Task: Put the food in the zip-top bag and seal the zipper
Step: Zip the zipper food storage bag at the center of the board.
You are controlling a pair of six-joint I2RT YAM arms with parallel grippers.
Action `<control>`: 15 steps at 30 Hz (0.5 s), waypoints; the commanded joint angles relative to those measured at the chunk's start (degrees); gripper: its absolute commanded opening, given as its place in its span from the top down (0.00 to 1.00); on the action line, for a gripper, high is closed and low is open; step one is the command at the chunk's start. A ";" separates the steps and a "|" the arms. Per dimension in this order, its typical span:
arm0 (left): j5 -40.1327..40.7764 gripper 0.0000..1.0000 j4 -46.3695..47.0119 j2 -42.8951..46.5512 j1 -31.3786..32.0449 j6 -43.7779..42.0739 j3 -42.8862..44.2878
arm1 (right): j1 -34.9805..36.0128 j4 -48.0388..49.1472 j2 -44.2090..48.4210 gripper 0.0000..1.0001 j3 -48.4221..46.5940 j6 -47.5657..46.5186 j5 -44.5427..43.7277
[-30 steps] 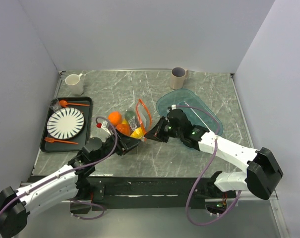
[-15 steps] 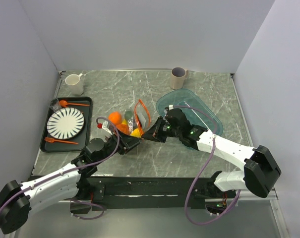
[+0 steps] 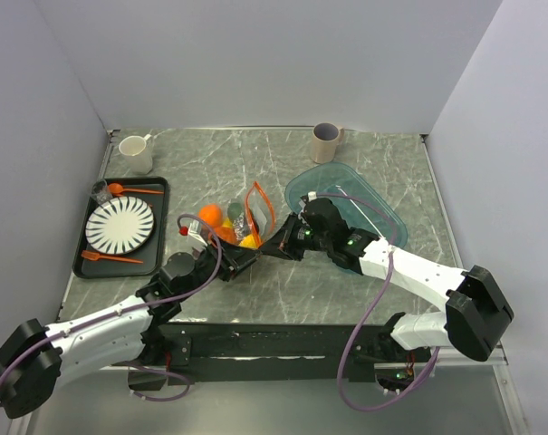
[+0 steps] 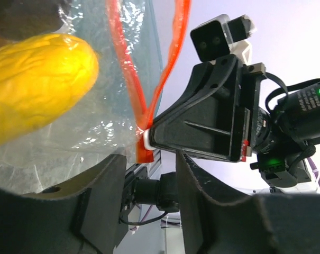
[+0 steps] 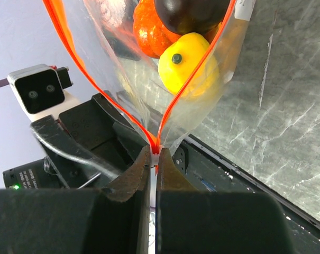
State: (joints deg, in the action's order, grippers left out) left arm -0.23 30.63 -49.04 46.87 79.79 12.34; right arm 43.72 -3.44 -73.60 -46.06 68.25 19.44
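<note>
1. Right gripper (image 5: 153, 159): fingers pinched shut on the zipper (image 5: 187, 79), at the corner where its two orange-red strips meet.
2. Left gripper (image 4: 149, 177): fingers apart, just below that same corner, facing the right gripper. Nothing seen clamped between them.
3. Zip-top bag (image 5: 115, 58): mid-desk (image 5: 276, 106) between both grippers, mouth spread in a V.
4. Inside the bag: lemon (image 5: 186, 66), orange (image 5: 149, 29) and dark plum (image 5: 189, 10), packed touching.
5. Further out: teal bowl (image 3: 332, 177) behind the right arm. Black tray (image 3: 160, 190) with striped plate (image 3: 120, 224) at the desk's left.
</note>
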 commanded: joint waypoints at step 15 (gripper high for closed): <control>3.66 0.82 3.91 -2.12 1.91 0.46 0.93 | -0.13 -0.51 0.92 1.00 -2.89 -1.63 -0.28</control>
State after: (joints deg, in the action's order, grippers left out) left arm 2.46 32.32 -51.59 48.47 80.64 12.10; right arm 43.70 -4.49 -73.60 -46.61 67.42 18.98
